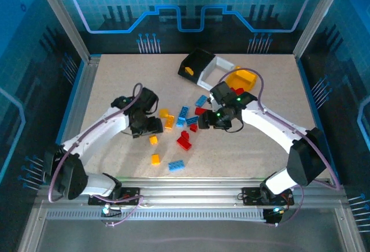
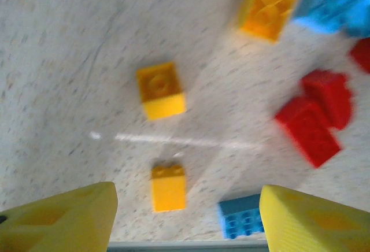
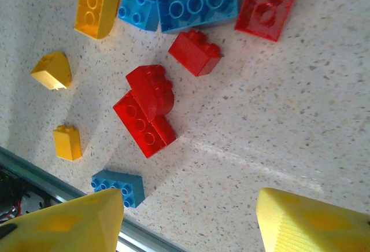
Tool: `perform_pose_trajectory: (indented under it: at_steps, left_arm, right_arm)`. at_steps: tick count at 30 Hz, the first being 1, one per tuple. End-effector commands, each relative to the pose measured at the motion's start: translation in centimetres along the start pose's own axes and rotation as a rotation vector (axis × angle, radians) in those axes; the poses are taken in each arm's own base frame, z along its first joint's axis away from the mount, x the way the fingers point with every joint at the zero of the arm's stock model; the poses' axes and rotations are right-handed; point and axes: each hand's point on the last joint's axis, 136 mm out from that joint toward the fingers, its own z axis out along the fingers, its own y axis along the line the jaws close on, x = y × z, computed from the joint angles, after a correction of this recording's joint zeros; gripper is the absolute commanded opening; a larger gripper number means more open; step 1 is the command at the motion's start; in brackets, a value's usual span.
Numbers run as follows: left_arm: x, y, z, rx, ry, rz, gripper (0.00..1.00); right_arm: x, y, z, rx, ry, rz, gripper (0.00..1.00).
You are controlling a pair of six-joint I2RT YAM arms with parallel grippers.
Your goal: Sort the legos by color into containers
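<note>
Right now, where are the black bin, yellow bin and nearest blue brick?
black bin (image 1: pixel 203 60): top view, outer wall.
yellow bin (image 1: pixel 247 79): top view, side wall.
blue brick (image 1: pixel 176 165): top view, studded top.

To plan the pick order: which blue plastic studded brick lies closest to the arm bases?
The blue plastic studded brick alone near the front edge, beside a yellow-orange brick; the other blue bricks cluster farther back.

Red, blue, yellow legos before containers

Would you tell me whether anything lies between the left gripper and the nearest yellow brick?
Nothing visible does: the yellow brick lies on bare table just ahead of the open left gripper.
</note>
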Motion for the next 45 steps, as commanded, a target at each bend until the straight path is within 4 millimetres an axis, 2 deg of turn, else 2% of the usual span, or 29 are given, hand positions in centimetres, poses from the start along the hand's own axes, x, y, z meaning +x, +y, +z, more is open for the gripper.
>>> perform_pose_trajectory:
  at_steps: [1,6,13,17,26,35,40,45]
  left_arm:
    - [1.4,1.8,1.2,-0.058,0.008,-0.045,0.67]
    - [1.6,1.9,4.0,-0.079,0.042,-0.05,0.68]
    - [0.0,0.9,6.5,-0.086,0.041,-0.041,0.65]
    - [-0.7,1.1,7.7,-0.133,0.046,-0.028,0.65]
    - [-2.2,0.2,9.5,-0.148,0.055,-0.017,0.63]
    - [-2.5,0.8,10.5,-0.165,0.081,-0.026,0.58]
    - [-2.7,1.0,11.0,-0.164,0.084,-0.031,0.52]
    - [-2.7,1.1,11.2,-0.16,0.09,-0.021,0.39]
  right_arm:
    - [0.7,0.5,0.9,0.017,0.015,-0.009,0.64]
    - [1.3,1.1,1.2,0.026,0.023,-0.028,0.64]
    - [2.0,0.8,1.3,0.038,0.021,-0.017,0.64]
    - [2.2,0.5,1.2,0.046,0.017,-0.013,0.64]
    - [2.2,0.5,1.2,0.042,0.02,-0.014,0.65]
    - [1.5,1.1,1.8,0.041,0.036,-0.034,0.65]
    - [1.2,1.4,2.0,0.036,0.045,-0.041,0.65]
    - [1.2,1.4,2.2,0.039,0.053,-0.047,0.65]
